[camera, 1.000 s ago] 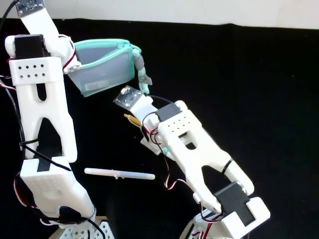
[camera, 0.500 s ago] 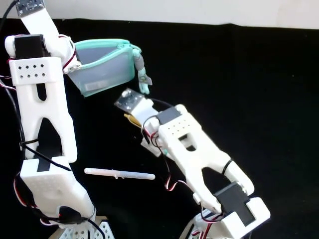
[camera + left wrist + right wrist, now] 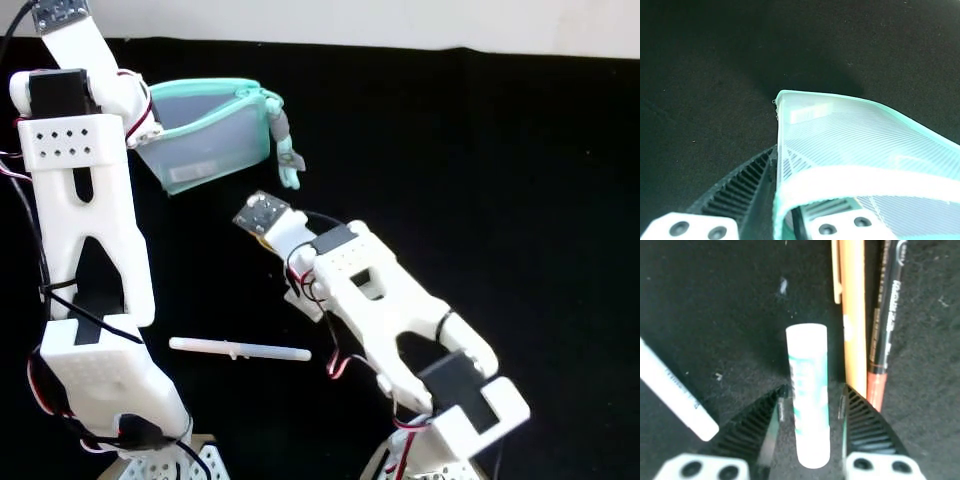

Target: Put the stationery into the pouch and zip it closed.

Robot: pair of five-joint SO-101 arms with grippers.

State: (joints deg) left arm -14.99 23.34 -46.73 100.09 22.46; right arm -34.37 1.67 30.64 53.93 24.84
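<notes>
I see the pouch (image 3: 855, 145) as translucent ribbed plastic. The table cover (image 3: 705, 305) looks matt black cloth; the white stick (image 3: 809, 410) smooth plastic.

place: robotics lab bench | surface: tabletop (image 3: 540, 200) draped in black cloth | gear: white plastic left arm (image 3: 85, 220) and right arm (image 3: 385, 300), bare wires (image 3: 334, 360) exposed | backdrop: plain pale wall (image 3: 400, 25)
</notes>
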